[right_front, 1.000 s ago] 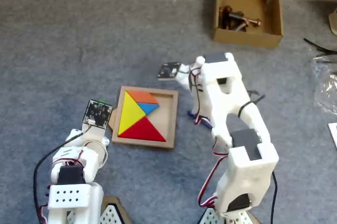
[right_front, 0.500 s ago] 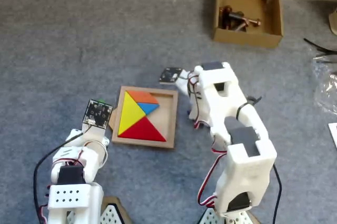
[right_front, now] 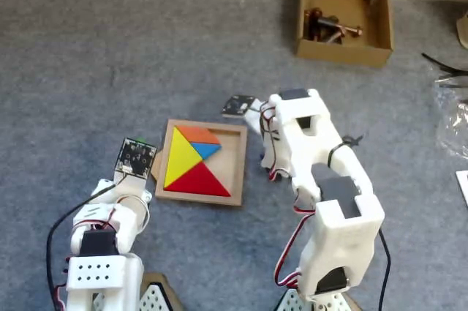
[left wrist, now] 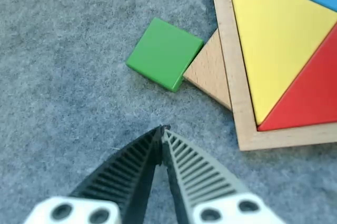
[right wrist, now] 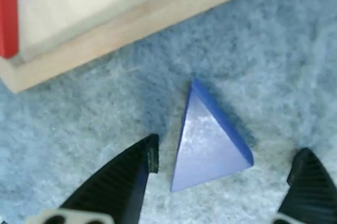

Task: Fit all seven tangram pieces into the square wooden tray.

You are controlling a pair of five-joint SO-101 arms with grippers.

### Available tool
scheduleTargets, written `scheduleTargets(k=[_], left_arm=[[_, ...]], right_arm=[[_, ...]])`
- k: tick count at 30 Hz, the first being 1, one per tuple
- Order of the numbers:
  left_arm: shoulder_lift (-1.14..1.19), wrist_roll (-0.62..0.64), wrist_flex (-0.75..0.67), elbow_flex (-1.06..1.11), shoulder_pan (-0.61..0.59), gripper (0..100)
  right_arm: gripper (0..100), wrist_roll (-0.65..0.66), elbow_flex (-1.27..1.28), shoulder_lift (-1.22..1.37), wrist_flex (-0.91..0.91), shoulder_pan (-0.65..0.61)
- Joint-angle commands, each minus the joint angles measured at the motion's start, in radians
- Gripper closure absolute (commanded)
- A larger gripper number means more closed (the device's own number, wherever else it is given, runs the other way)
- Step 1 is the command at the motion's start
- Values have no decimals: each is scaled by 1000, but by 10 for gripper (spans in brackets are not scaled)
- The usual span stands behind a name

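High view has the square wooden tray (right_front: 243,168) near the counter's (right_front: 88,69) middle. One side holds a yellow triangle (right_front: 179,157), a red triangle (right_front: 199,179), an orange piece (right_front: 197,134) and a small blue triangle (right_front: 207,150); the rest is bare wood. A green square (left wrist: 164,54) and a plain wooden triangle (left wrist: 210,71) lie outside, the triangle touching the rim. The left end effector (left wrist: 162,132) is closed on nothing, near them. The right end effector (right wrist: 229,155) stands open around a dark blue triangle (right wrist: 208,139) beside the tray; from above its arm hides this piece.
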Motion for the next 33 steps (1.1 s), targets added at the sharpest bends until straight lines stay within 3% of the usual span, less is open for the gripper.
scheduleTargets(k=[1,8,22,28,33], left_arm=[[-15,-8,3,22,12,993],[-15,-8,3,22,12,993],[-15,-8,3,22,12,993],[-15,-8,3,22,12,993],[-15,-8,3,22,12,993]], right_arm=[[638,-8,2,-24,-24,5],[697,-14,1,-24,-24,-22],[706,-14,7,-24,-24,-36],[813,-14,7,-21,-19,-36],[833,-14,7,-19,-16,-36]])
